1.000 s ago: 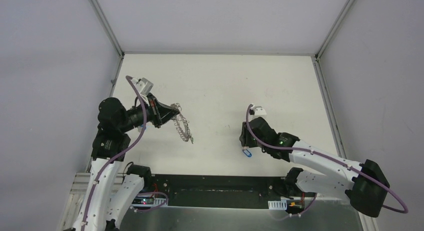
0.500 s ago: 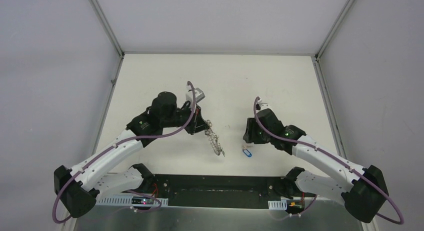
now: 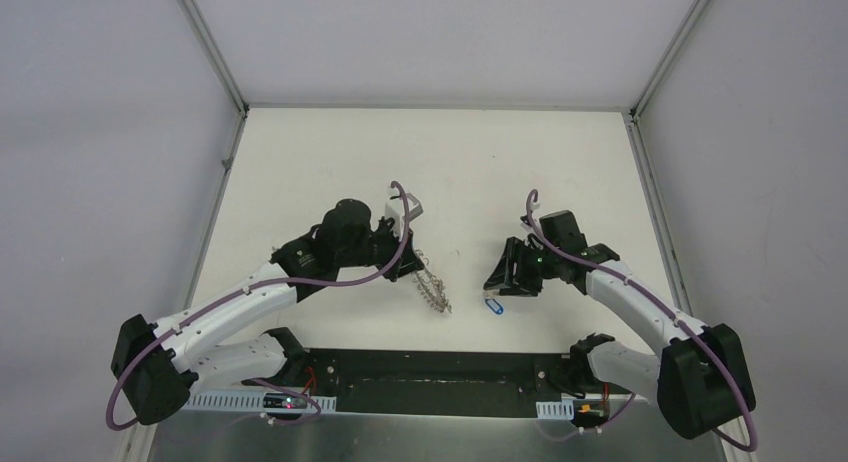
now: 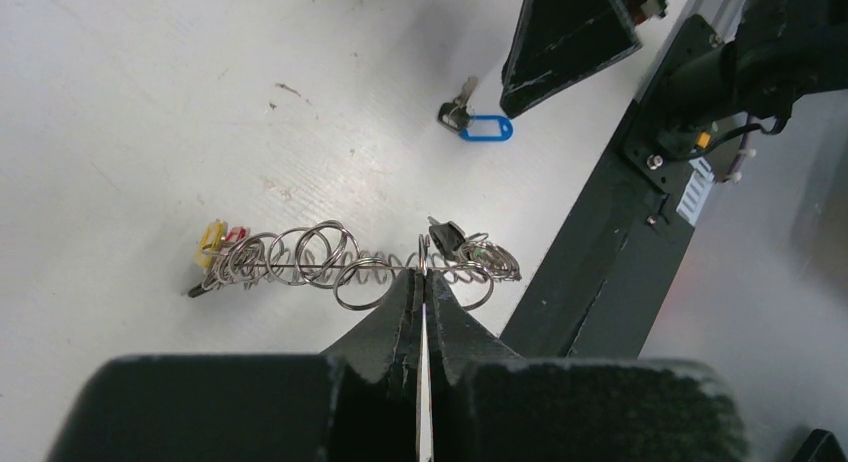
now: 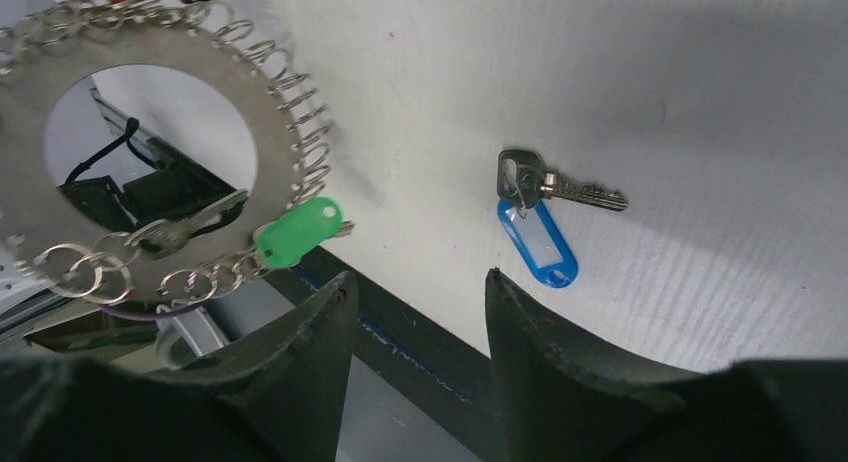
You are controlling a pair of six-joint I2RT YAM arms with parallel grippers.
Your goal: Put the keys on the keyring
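One blue-tagged metal key (image 5: 535,220) lies just beside the spread right gripper (image 5: 420,282), needing pickup, while the left gripper (image 4: 424,282) pinches the loop-edged silvery keyring (image 5: 262,107).

Two robot arms lean in over a white table (image 3: 330,152), the left arm (image 3: 225,307) and the right arm (image 3: 640,304) bringing their black wrists close together near its front middle. The left gripper (image 3: 411,271) pinches a wire-looped keyring (image 3: 432,290), which slants edge-on down toward the tabletop. A short way to the right, the right gripper (image 3: 497,284) points downward just beside a key with a blue tag (image 3: 493,306) lying alone on the table; how its jaws stand is too small to read from here. Purple cables (image 3: 300,279) loop along both arms, and a black base plate (image 3: 450,382) spans the near edge.
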